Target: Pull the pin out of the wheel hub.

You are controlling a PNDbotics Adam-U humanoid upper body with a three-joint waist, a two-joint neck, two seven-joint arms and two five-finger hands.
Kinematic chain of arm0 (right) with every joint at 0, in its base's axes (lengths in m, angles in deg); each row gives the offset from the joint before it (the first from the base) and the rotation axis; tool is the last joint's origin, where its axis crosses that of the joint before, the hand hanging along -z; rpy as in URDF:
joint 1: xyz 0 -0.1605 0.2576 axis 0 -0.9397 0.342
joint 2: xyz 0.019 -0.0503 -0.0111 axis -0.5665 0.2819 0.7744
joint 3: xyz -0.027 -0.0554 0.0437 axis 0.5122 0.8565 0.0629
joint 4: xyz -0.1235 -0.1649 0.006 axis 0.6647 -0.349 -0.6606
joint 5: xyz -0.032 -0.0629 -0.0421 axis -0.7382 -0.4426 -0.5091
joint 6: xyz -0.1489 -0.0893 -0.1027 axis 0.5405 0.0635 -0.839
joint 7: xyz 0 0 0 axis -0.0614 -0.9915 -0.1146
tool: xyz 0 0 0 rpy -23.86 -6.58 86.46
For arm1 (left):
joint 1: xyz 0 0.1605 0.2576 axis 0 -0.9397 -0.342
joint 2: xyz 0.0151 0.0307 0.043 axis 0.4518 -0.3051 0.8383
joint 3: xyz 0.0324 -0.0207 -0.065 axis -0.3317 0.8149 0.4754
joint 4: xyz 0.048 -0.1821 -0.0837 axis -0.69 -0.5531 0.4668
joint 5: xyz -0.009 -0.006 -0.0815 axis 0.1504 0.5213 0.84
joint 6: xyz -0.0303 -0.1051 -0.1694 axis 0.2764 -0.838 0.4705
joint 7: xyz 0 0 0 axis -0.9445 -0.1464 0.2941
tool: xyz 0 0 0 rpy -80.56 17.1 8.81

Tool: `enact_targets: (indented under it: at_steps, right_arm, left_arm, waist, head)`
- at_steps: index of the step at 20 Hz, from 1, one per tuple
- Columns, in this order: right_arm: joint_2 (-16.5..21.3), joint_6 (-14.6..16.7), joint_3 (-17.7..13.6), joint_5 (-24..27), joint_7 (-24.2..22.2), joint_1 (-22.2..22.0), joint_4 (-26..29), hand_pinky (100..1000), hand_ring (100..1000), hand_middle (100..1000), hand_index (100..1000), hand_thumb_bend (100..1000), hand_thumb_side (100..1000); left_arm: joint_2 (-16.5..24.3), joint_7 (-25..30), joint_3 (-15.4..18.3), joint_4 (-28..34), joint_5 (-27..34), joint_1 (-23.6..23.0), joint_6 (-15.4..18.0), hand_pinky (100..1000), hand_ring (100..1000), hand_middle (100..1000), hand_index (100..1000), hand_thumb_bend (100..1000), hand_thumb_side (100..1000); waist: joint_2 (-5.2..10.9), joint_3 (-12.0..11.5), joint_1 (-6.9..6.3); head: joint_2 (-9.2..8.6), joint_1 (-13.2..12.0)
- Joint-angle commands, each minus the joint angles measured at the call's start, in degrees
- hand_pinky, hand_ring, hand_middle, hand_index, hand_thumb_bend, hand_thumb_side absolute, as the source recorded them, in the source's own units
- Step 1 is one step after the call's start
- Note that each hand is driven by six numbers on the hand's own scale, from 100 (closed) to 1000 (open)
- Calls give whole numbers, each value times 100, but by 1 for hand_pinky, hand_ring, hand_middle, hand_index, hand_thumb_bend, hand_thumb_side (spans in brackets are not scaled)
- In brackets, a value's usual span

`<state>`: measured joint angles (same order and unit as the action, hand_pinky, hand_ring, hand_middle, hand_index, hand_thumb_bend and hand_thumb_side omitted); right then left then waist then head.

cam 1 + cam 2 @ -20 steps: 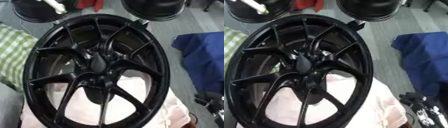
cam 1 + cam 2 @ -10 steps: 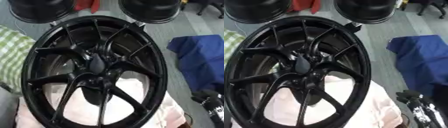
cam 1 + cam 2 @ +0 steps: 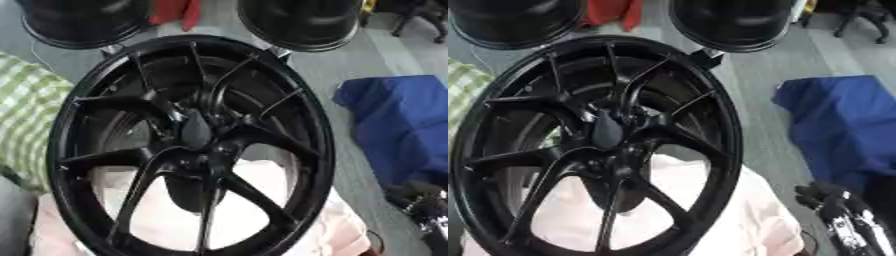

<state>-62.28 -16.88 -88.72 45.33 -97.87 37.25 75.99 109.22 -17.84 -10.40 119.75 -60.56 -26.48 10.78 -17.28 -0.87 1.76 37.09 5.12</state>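
One black wheel hub (image 3: 188,145) filled the middle of the frame over a pink cloth (image 3: 737,220), no pin discernible at its centre, while the right robot hand (image 3: 837,212) sat lower right, its grasp impossible to tell.

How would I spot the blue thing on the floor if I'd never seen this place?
Start from the big black spoked wheel filling the middle of the view, standing over a pale pink cloth. Look to its right, across a strip of grey floor: the blue cloth lies crumpled there. It is the only deep blue thing; the cloth on the wheel's left is green-checked.
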Motion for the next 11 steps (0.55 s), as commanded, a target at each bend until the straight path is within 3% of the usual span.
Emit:
enact_targets:
  at_steps: [1, 6, 11]
  right_arm:
    - [35, 67, -61, 65, -15, -41, 72, 833, 820, 653, 756, 100, 531]
    - [14, 156, -40, 76, -47, -17, 72, 832, 821, 653, 756, 100, 528]
    - [-12, 284, -20, 90, -87, 5, 72, 833, 823, 654, 756, 100, 522]
  left_arm:
    - [131, -1036, 248, 471, 646, -91, -143, 885, 642, 554, 819, 124, 451]
    - [-424, -3159, 462, 1882, 1643, -802, -500, 891, 619, 535, 819, 104, 452]
    - [-1476, -4484, 788, 3052, 1987, -1561, -880, 897, 622, 541, 827, 115, 498]
  waist:
    - [120, -23, 6]
    - [80, -49, 66]
    - [37, -49, 150]
  head:
    - [-57, 6]
    - [-120, 11]
    - [-187, 22]
